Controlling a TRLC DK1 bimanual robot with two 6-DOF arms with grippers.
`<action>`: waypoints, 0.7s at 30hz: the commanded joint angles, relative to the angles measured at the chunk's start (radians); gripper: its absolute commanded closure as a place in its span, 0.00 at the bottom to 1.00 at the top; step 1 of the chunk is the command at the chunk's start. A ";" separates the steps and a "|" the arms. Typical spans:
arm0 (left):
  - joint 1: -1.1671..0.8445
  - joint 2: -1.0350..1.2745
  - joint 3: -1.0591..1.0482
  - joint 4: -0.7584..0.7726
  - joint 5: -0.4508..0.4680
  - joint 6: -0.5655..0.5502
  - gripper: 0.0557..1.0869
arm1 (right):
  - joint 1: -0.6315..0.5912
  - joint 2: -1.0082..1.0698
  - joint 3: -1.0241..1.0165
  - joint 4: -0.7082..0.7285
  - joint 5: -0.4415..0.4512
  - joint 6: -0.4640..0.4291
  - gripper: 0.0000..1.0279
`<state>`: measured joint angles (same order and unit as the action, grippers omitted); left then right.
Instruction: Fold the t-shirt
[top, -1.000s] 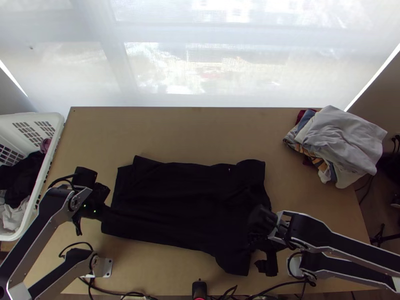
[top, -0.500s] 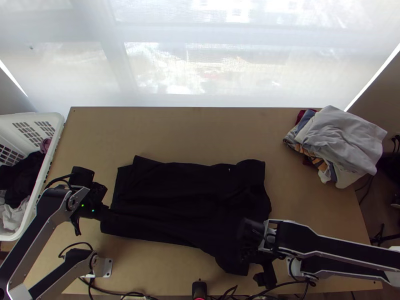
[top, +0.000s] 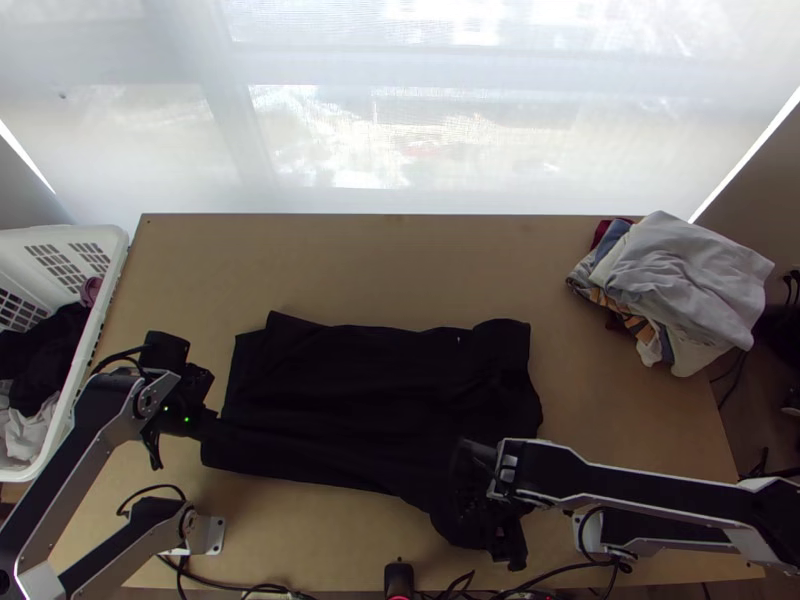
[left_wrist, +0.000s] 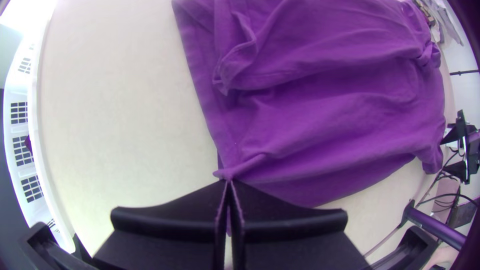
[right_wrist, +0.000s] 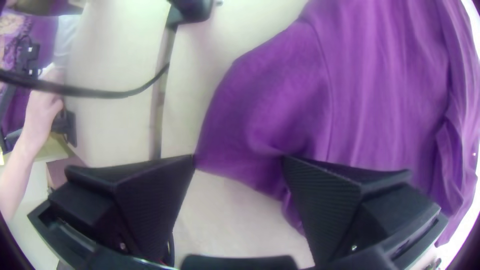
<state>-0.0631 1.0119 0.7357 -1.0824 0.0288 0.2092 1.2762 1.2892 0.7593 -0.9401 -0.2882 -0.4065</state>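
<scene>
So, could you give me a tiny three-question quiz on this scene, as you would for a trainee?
1. True or false: the left end effector pinches the shirt.

2. Where is the grey-topped pile?
a) in the basket
b) at the right end of the table
c) under the shirt

3. Fill in: the fingers of the right end effector are ____.

Key: 1 true; 2 b; 3 open

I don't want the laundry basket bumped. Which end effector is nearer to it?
Left. The left end effector pinches the t-shirt on the side toward the laundry basket; the right end effector is toward the opposite end, by a sleeve.
</scene>
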 joint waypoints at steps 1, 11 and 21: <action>-0.010 0.022 0.008 0.004 0.000 -0.005 0.97 | -0.001 0.033 -0.021 0.103 0.029 0.052 0.55; -0.014 0.033 0.028 -0.004 0.000 -0.007 0.97 | -0.011 -0.002 -0.040 0.221 0.115 0.138 0.97; -0.003 0.010 0.062 -0.022 0.000 -0.008 0.97 | -0.225 -0.128 0.057 0.147 0.123 0.156 0.97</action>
<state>-0.0715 1.0344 0.7746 -1.0916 0.0288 0.2016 1.1828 1.2289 0.7559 -0.7506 -0.1783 -0.2611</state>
